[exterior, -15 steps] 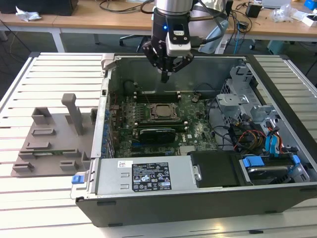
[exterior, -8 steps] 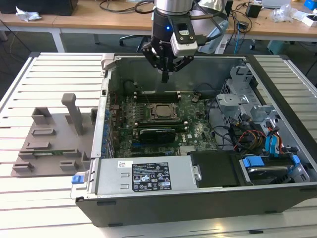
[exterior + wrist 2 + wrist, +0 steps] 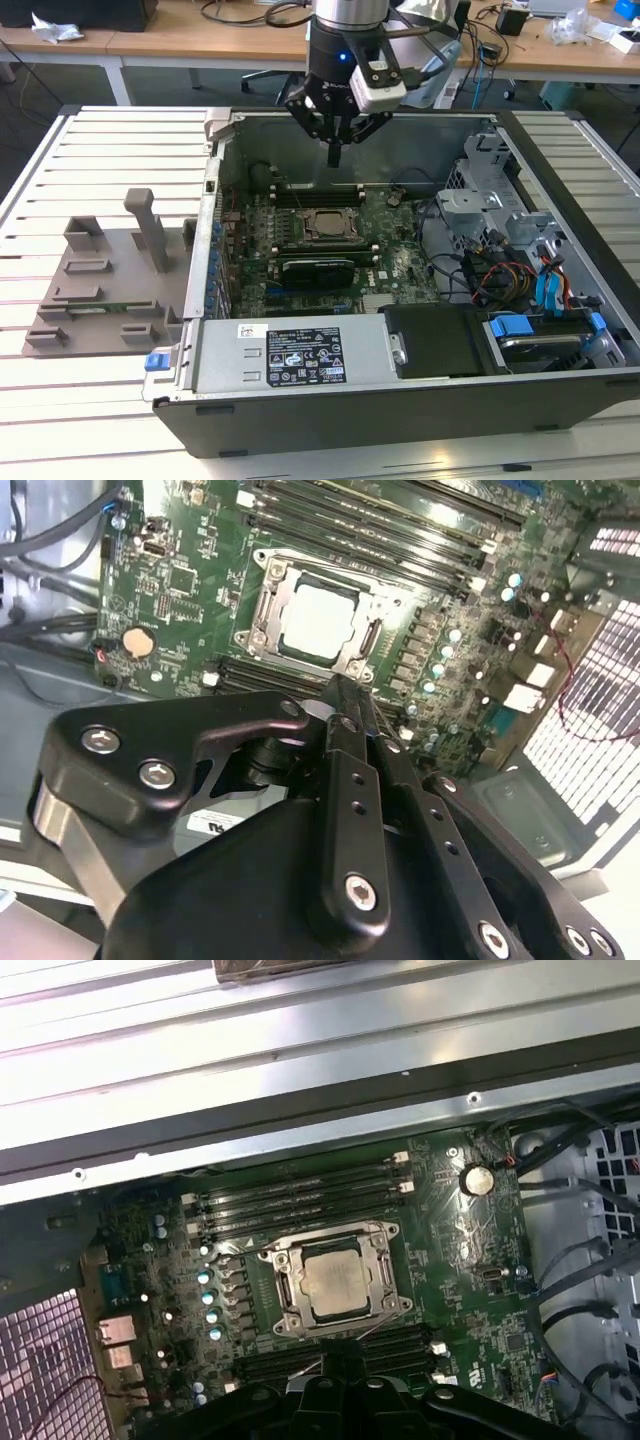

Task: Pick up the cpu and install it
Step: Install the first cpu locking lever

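White slats made up the table (image 3: 110, 150); on it lay an open computer case (image 3: 420, 410) with a green board (image 3: 470, 1310) inside; the cpu (image 3: 337, 1282), a small flat square with a shiny silver-grey top and a pale edge, sat in its socket frame (image 3: 385, 1265); the gripper (image 3: 335, 157) hung above the board, not touching the cpu, jaws pressed together on nothing.
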{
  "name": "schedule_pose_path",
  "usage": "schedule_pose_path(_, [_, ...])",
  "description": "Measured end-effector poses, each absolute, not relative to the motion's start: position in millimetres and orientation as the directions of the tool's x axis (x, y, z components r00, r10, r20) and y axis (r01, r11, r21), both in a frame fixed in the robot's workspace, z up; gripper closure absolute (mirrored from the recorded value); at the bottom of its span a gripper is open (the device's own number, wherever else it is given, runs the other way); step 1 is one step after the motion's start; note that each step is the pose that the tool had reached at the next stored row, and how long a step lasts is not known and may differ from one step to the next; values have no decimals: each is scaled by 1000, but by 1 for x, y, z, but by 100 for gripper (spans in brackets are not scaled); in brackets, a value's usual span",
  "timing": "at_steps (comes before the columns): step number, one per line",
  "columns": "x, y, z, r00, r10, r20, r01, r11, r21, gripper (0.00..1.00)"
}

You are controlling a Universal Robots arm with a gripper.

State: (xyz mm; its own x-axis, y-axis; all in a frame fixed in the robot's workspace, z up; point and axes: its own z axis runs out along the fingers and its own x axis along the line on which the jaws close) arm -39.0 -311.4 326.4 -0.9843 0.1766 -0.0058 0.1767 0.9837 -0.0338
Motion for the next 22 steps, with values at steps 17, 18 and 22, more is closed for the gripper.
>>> schedule_pose_path(17, [-39, -311, 326, -996, -90, -6, -90, 995, -34, 89])
schedule_pose_path(18, [-39, -311, 326, -995, -100, -6, -100, 994, -34, 89])
schedule_pose_path(22, [-39, -311, 326, -988, -155, -6, -155, 987, -34, 89])
